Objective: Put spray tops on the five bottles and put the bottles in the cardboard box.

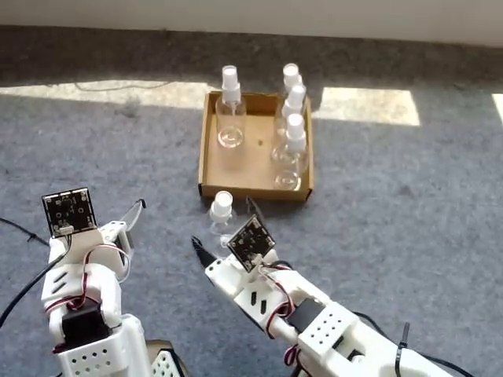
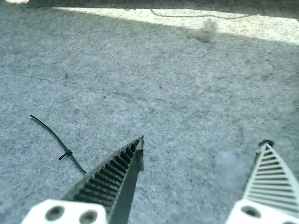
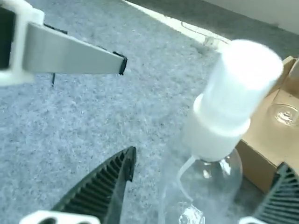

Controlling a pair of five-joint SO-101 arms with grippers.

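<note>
Beside box [image 1: 251, 191], bottle [image 1: 222, 210] between open right fingers [image 3: 108, 183]; left fingers [image 2: 117, 177] open near cable tie [image 2: 65, 153].

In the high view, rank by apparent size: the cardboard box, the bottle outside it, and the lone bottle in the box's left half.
1. Box, clearly largest.
2. Lone bottle in the box.
3. Bottle outside: looks smaller, but the right gripper hides part of it, so these two are unsure.
</note>
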